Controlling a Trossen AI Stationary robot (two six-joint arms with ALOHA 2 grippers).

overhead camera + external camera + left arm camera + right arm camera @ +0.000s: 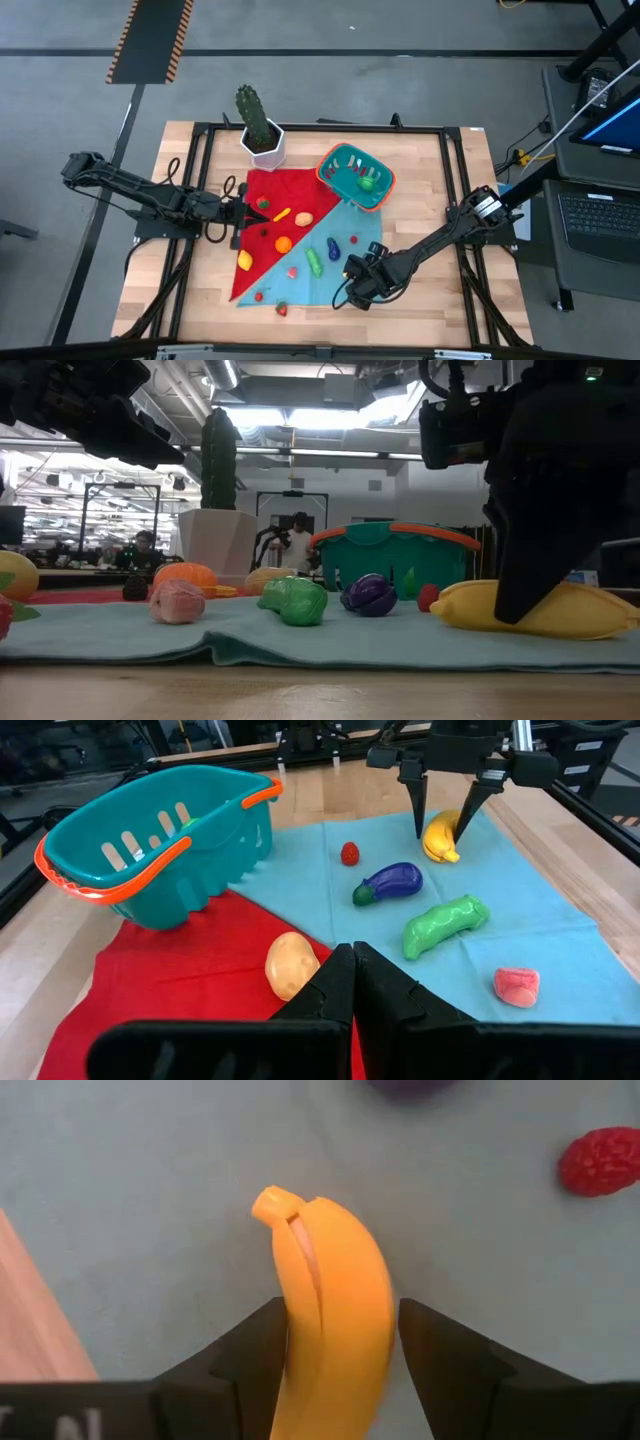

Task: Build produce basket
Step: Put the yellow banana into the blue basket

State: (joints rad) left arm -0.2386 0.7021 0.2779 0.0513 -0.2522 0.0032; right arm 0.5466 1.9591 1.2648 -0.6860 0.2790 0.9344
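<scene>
A yellow banana [330, 1300] lies on the teal half of the cloth [350, 225], near the table's front right. My right gripper [340, 1370] stands over it, closing on it. The teal basket [357, 177] with its orange rim sits at the cloth's far corner with one green piece inside. More produce is strewn on the cloth: a green cucumber [445, 925], a purple eggplant [390, 882], a red berry [350, 853], an orange [284, 243] and a lemon [245, 260]. My left gripper [352, 970] hovers shut at the cloth's left edge, holding nothing. My right gripper has the banana between its two open fingers, one on each long side [296, 1340], some way back from the stem end. The fingers point steeply down from above and lie across the banana. The banana lies flat on the teal cloth [580, 610].
A white pot with a cactus [262, 135] stands at the far side, left of the basket. The red half of the cloth [285, 195] carries more small pieces. Bare wood [440, 200] lies to the right of the cloth. People show in the room beyond the table.
</scene>
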